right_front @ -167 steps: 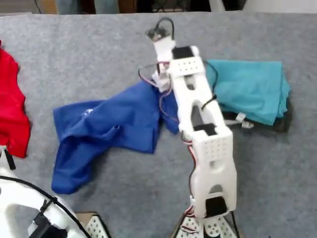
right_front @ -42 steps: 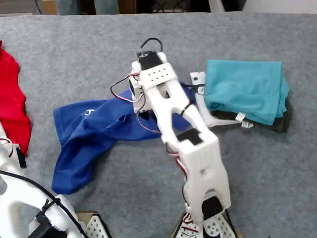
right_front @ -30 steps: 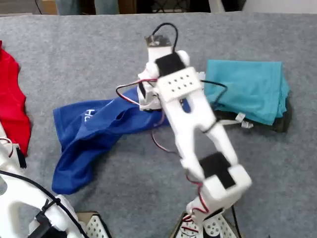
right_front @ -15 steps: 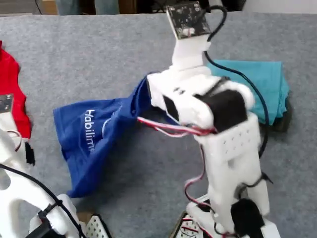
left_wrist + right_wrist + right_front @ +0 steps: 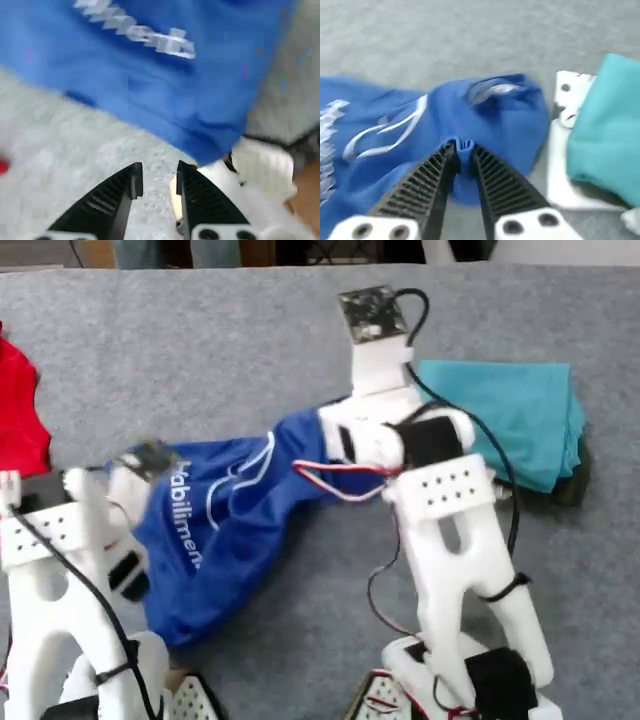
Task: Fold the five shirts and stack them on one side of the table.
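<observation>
The right hand (image 5: 464, 150) pinches a fold of the blue shirt (image 5: 230, 520), which sits crumpled on the grey surface (image 5: 200, 330) between the two arms. The left hand (image 5: 156, 172) hovers just beside the shirt's edge, jaws narrowly apart, holding nothing. A folded teal shirt (image 5: 500, 420) lies at the surface's right side and a red shirt (image 5: 20, 410) at its left edge.

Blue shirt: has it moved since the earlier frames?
Yes. The blue shirt, pinched by the right tool, has been partly lifted off the table.

The right pincer (image 5: 463, 150) pinches a fold of the blue shirt (image 5: 500, 117) near the teal shirt (image 5: 605, 135).
</observation>
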Motion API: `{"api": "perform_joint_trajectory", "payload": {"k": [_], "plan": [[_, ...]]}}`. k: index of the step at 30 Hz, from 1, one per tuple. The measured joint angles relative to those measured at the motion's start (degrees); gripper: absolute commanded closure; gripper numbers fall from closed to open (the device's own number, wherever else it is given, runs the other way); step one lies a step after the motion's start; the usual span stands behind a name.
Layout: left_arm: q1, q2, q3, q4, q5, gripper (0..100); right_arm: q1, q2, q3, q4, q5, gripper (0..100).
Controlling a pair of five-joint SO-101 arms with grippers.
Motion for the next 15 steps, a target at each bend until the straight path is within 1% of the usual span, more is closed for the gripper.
{"api": "perform_joint_trajectory", "payload": {"k": [3, 7, 12, 15], "plan": [[1.76, 0.00, 3.25, 0.00, -7.03, 86, 2.02, 0.00, 7.12, -12.22, 0.53, 98.5], [5.01, 0.00, 5.80, 0.00, -12.04, 86, 1.93, 0.00, 13.89, -26.73, 0.53, 98.5], [13.54, -0.09, 7.12, 0.00, -13.01, 86, 2.20, 4.22, 18.90, -42.81, 0.53, 98.5], [20.04, -0.09, 7.12, 0.00, -11.52, 86, 2.20, 9.05, 18.81, -50.90, 0.53, 98.5]]}}
